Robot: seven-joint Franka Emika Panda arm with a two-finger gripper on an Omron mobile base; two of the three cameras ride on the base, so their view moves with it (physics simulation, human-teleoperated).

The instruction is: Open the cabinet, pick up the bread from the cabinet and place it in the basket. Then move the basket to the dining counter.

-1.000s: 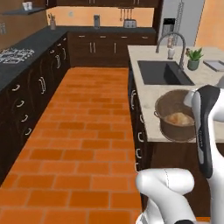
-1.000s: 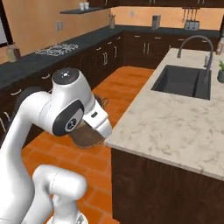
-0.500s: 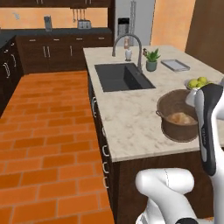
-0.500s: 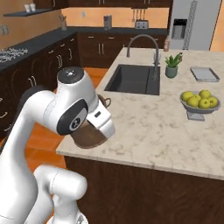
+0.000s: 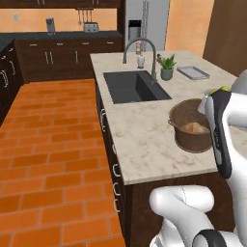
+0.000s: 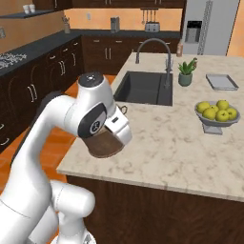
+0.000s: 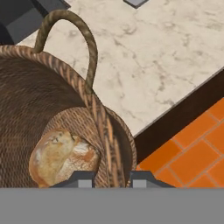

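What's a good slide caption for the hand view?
Claw straddling the basket rim, bread inside, basket over the dining counter edge.

An inset black sink (image 5: pixel 135 86) with an arched faucet (image 5: pixel 140 50) is seen, and a small potted plant (image 5: pixel 167 67) is set just beside the faucet. A flat grey tray (image 5: pixel 192 73) is laid to the right of the plant. A bowl of yellow-green fruit (image 6: pixel 217 114) is stood on a stem foot, well apart from the sink. An orange brick floor (image 5: pixel 48 159) is spread below, and a steel refrigerator (image 6: pixel 206 26) is placed against the far wall.
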